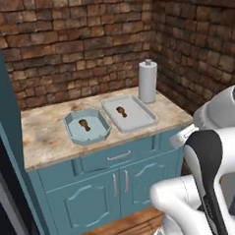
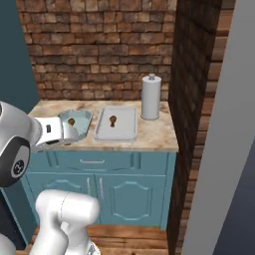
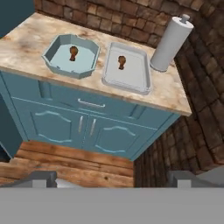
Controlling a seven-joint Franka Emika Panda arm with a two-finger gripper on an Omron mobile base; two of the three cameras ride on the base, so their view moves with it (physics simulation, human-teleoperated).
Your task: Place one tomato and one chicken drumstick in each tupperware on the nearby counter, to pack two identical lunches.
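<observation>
Over on the bench (image 1: 46, 133) I've got both tupperware trays sitting side by side, close but not touching. My left tray (image 1: 87, 126) is the bluer one with cut-off corners, and the right tray (image 1: 128, 112) is paler and more rectangular. Each has one chicken drumstick in it: left drumstick (image 1: 84, 124), right drumstick (image 1: 121, 111). I can't see a tomato in either tray. A paper towel roll (image 1: 148, 81) stands upright just to the right of the right tray, near the brick corner. My claw (image 3: 111, 179) is spread wide with nothing in it, hanging back from the bench, out in front of the teal cabinets (image 1: 113, 183) and looking down at everything.
</observation>
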